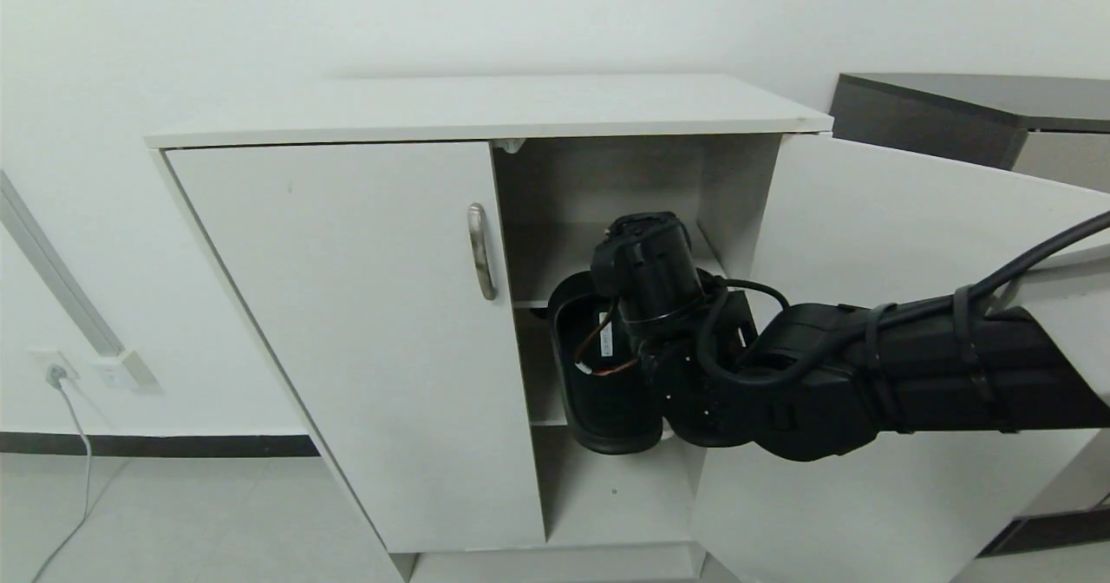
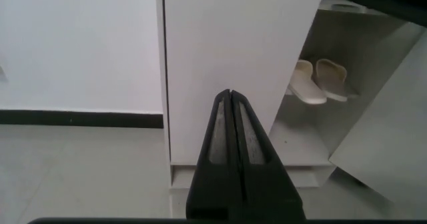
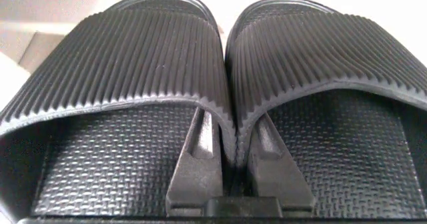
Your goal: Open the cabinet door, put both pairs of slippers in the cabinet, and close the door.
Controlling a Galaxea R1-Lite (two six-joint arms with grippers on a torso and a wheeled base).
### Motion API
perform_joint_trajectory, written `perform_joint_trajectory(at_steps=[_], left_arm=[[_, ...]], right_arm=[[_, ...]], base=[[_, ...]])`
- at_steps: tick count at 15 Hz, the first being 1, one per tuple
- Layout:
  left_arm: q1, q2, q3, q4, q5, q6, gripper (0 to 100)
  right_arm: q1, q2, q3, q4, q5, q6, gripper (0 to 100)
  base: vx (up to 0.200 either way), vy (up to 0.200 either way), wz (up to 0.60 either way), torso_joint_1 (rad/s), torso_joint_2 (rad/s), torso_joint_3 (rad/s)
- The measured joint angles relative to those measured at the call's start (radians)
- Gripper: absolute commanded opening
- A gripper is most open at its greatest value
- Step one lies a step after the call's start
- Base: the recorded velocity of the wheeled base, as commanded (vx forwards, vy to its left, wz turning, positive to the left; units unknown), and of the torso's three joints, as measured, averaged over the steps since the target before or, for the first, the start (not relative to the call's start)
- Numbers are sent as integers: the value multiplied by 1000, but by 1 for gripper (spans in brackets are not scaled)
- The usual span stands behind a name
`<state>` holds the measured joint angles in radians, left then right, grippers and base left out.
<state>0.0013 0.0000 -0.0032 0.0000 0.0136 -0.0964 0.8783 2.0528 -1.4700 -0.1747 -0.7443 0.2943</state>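
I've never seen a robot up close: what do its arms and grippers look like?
The right arm is black, built of bulky rounded segments, with a thick black cable strapped along it and thin orange wires by the wrist. The left gripper has two long black fingers tapering to a point, with grey panels. The right gripper looks alike.

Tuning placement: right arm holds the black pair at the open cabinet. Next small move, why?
Probably ease the right gripper forward until the black slippers sit over a shelf: it is shut on both, they hang at the cabinet opening, white slippers lie inside.
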Motion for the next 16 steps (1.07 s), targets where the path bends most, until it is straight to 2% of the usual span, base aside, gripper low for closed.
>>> perform_joint_trajectory(at_steps=[5, 9, 16], left_arm=[[0, 0, 0, 0, 0, -1, 0], [0, 0, 0, 0, 0, -1, 0], [0, 0, 0, 0, 1, -3, 0]], right_arm=[[-11, 2, 5, -4, 1, 8, 0], [-32, 21, -32, -1, 0, 0, 0], [-72, 143, -230, 17, 10, -47, 0]], base=[[200, 0, 0, 4, 0, 2], [0, 0, 0, 0, 0, 0], [0, 0, 0, 0, 0, 0]])
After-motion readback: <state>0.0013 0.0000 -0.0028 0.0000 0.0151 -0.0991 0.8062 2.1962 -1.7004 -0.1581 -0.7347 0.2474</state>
